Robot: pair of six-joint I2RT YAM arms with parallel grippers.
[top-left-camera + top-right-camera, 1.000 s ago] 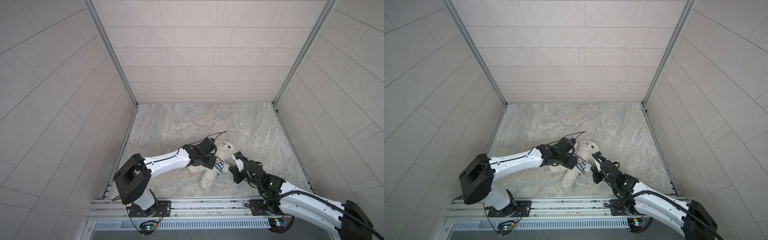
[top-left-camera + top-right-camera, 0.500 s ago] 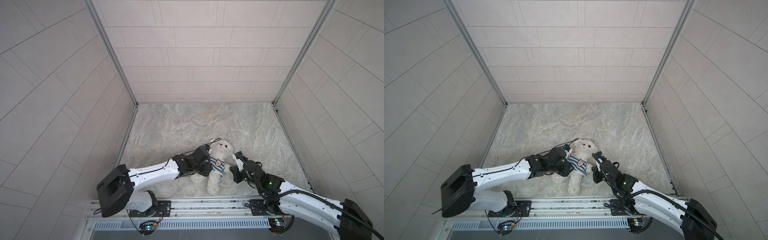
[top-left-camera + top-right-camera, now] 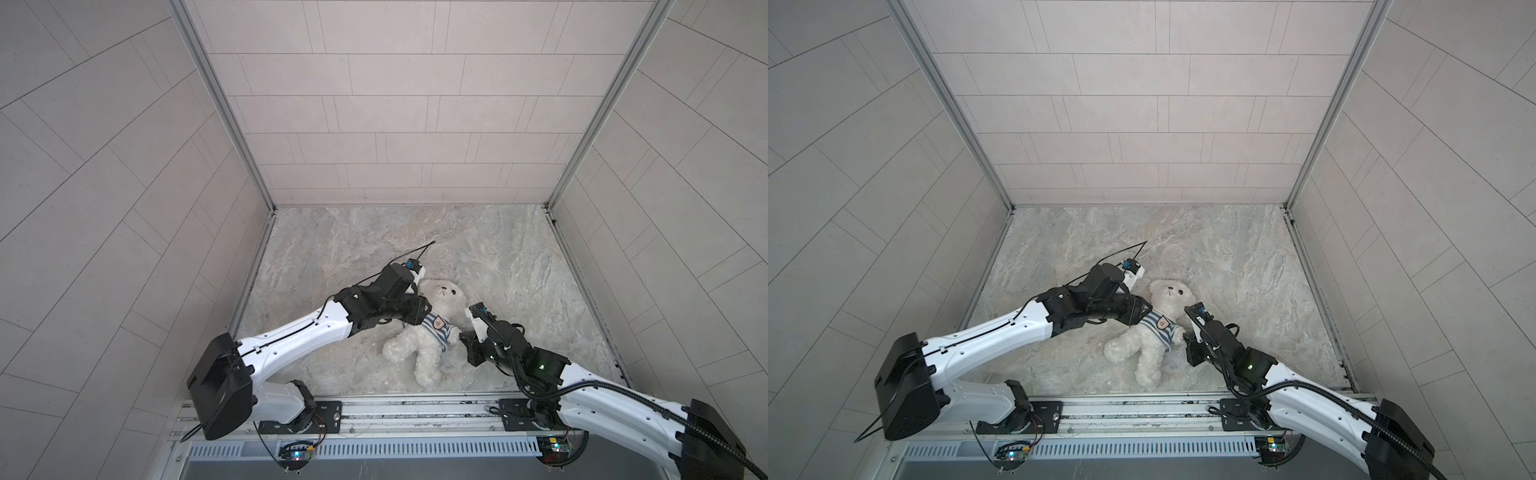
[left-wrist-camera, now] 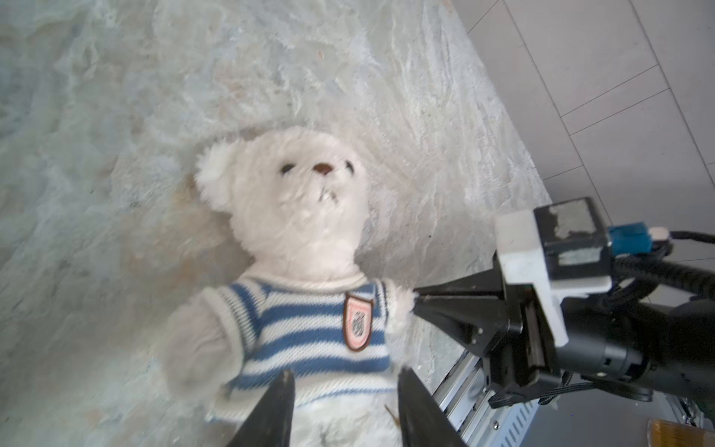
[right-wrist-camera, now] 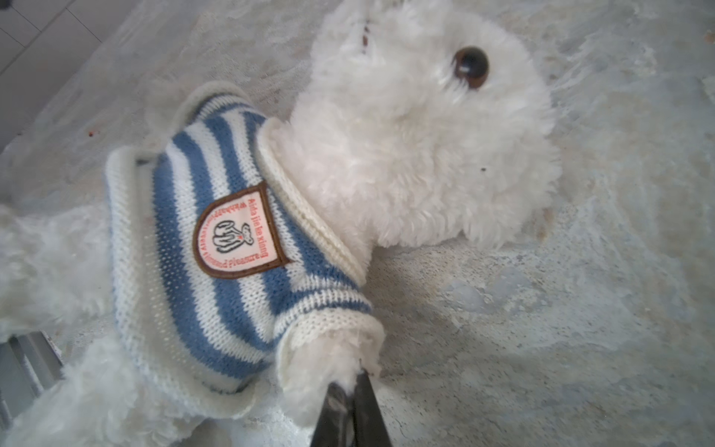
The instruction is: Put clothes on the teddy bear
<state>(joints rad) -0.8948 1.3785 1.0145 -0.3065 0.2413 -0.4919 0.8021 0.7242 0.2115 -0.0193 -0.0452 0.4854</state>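
The teddy bear [image 3: 442, 293] [image 3: 1169, 297] lies face up on the marble floor, head toward the back wall. It wears a blue-and-white striped shirt [image 3: 436, 326] [image 5: 216, 247] with a badge. My left gripper [image 3: 422, 311] [image 3: 1144, 309] is at the bear's shoulder on the left side. In the left wrist view this gripper [image 4: 346, 377] is open, with the shirt's hem [image 4: 309, 387] showing between its fingers. My right gripper [image 3: 462, 336] [image 5: 350, 381] is shut on the fur of the bear's arm, just past the sleeve cuff [image 5: 329, 321].
A metal rail [image 3: 415, 409] runs along the front edge, just below the bear's legs. Tiled walls close in the floor [image 3: 415, 241] on the left, back and right. Both arms reach in from the rail.
My left gripper has drawn back off the bear's chest to its shoulder, uncovering the striped shirt, and its jaws have narrowed. The right gripper has kept its hold and place.
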